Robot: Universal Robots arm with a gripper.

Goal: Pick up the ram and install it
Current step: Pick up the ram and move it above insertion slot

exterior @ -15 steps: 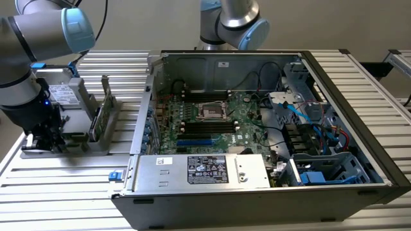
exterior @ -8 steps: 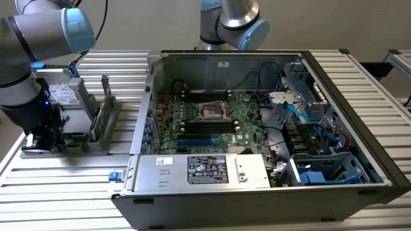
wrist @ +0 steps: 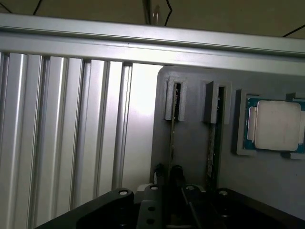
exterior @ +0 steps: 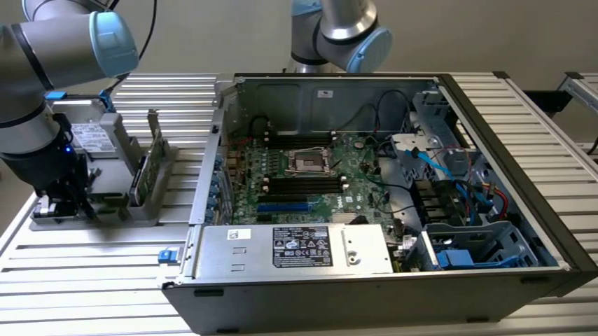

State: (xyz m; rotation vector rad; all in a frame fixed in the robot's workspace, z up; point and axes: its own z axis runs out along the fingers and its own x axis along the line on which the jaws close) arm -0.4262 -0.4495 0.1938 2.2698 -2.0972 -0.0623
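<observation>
I judge that the picking step is in hand: the gripper (exterior: 61, 204) is low over the grey holder (exterior: 117, 210), beside the open case (exterior: 374, 280). In the wrist view it sits right at the ram (wrist: 172, 129), which stands edge-on in a holder slot, near the processor (wrist: 279, 125). The gripper is not clenched yet. The pick probably calls for a centred hold and a straight pull along the slot.
</observation>
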